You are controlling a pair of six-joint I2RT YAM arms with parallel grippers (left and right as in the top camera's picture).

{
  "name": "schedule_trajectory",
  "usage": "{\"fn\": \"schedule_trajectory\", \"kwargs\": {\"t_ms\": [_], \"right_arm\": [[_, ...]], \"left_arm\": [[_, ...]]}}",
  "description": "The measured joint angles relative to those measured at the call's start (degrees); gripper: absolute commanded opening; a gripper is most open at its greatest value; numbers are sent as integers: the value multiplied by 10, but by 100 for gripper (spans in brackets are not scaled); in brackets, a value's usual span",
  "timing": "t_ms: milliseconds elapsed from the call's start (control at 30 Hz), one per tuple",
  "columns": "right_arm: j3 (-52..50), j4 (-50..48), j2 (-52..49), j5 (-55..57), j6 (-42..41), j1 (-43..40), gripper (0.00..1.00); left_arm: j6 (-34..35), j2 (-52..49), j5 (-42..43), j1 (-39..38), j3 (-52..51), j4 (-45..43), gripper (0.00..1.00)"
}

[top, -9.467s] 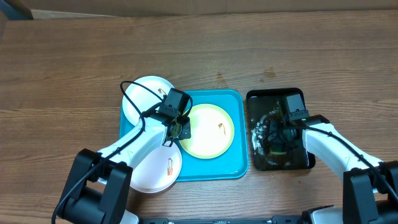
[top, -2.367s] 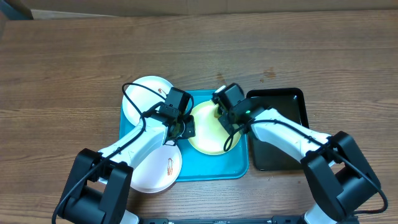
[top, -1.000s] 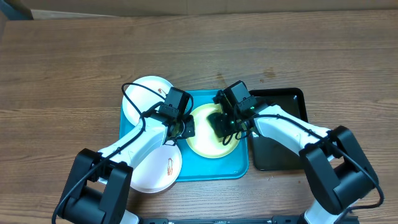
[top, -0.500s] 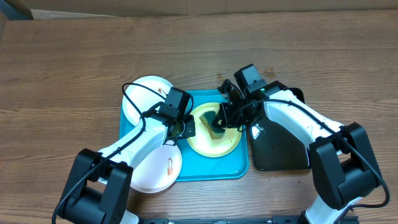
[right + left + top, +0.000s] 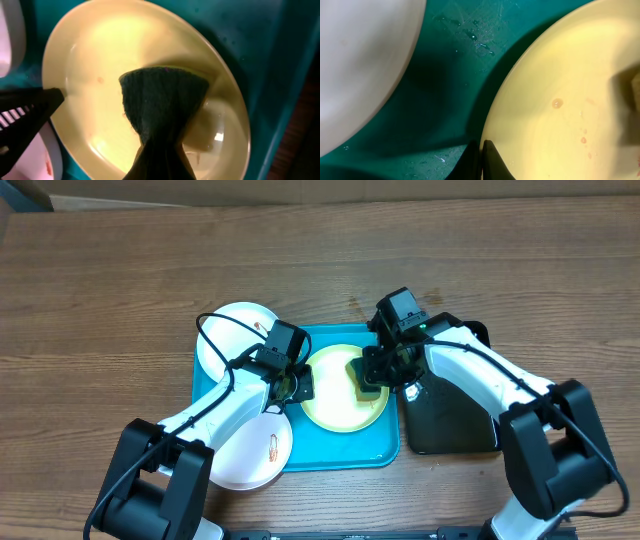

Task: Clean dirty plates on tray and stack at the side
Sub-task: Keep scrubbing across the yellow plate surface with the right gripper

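The right end effector [image 5: 159, 159] is clamped on a dark sponge [image 5: 162, 100] that presses on the yellow-green plate [image 5: 90, 45] below it. Opposite, the left end effector [image 5: 482, 159] pinches the plate's rim. The blue tray [image 5: 340, 455] lies underneath.

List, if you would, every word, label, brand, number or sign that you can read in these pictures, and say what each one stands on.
None: no word, label, brand, number or sign can be read in any of the three views.
The yellow-green plate, the two white plates, the turquoise tray, the black tray and the dark scrubbing pad all show surfaces without lettering.
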State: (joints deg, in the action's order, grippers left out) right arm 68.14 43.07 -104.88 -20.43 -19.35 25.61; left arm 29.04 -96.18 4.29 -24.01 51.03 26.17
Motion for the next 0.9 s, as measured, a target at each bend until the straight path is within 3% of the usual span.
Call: {"fn": "schedule_trajectory", "kwargs": {"t_ms": [367, 633, 900], "right_arm": [[-2, 31, 147, 7, -52, 0, 4], [-4, 41, 145, 16, -73, 5, 4], [-59, -26, 144, 151, -173, 90, 4]], "left_arm": [[0, 0, 0, 0, 0, 0, 4], [0, 0, 0, 0, 0, 0, 4], [0, 0, 1, 0, 0, 0, 4]]}}
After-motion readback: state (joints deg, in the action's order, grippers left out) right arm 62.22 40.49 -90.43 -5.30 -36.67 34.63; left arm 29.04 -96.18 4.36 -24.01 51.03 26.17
